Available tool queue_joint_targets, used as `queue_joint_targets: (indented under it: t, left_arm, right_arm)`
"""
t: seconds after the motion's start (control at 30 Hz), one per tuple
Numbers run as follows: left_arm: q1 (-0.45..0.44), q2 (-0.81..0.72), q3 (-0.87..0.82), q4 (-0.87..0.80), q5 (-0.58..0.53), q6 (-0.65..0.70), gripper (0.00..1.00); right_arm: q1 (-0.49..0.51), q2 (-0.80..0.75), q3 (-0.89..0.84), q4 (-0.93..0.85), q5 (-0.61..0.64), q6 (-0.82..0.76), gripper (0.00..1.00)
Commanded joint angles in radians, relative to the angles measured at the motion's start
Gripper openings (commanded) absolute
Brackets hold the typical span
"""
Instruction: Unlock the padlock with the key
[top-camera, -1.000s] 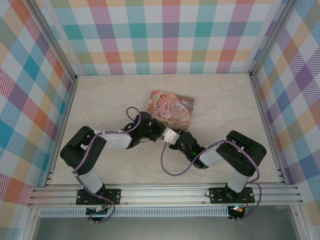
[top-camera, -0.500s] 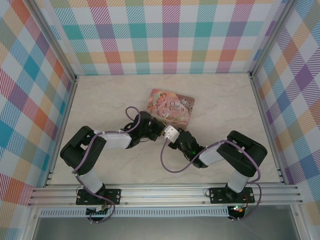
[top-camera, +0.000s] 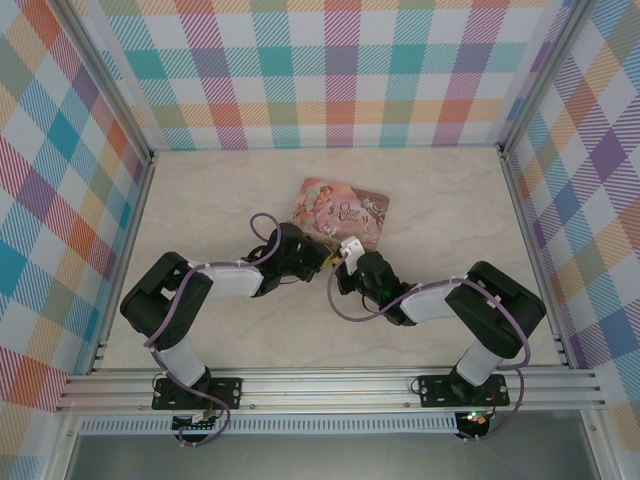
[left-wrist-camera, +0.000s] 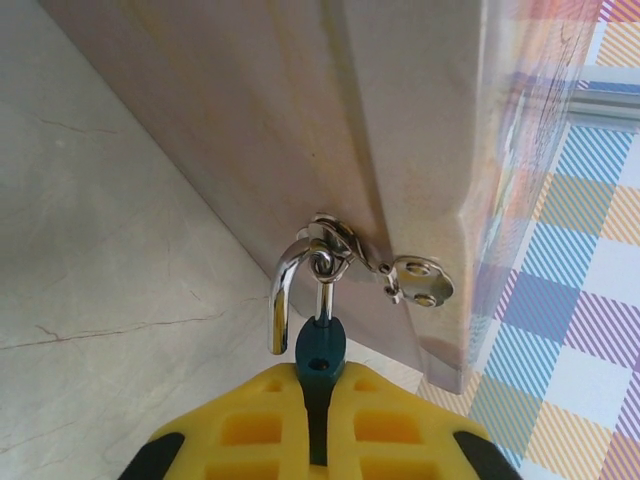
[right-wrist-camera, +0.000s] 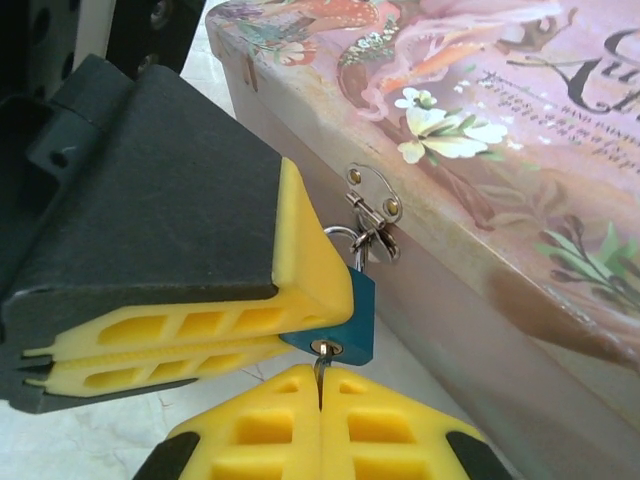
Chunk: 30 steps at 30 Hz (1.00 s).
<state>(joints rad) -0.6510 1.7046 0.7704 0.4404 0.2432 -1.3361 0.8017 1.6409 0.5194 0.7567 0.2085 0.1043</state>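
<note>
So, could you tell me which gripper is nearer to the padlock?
Left. The left gripper is clamped on the padlock; the right gripper is just off its keyhole face, pinching the inserted key.

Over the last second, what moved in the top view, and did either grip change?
The right arm turned its wrist, keeping the right end effector at the padlock at the near edge of the tin. It is shut on the key, which sits at the keyhole. It closed on the key within that second. The left arm and the tin stayed put. The left end effector is shut on the padlock.
</note>
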Motion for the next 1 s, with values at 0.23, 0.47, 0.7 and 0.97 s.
queue_joint_targets:
  t: [0.23,0.47,0.7,0.97]
  left_arm:
    - [0.004,-0.067,0.010,-0.068,-0.001,0.092,0.30]
    - [0.038,-0.211,0.026,-0.307,-0.077,0.237,0.46]
    - [0.173,-0.328,0.129,-0.575,-0.109,0.442,0.70]
    - [0.341,-0.192,0.323,-0.678,-0.021,0.658,0.94]
  right_arm:
    - [-0.033,0.060,0.005,-0.063,-0.050,0.142,0.00]
    - [-0.054,0.041,-0.019,-0.031,-0.073,0.179,0.00]
    - [-0.071,0.022,-0.033,-0.017,-0.095,0.207,0.00]
    - [-0.076,0.023,-0.031,-0.016,-0.103,0.210,0.00]
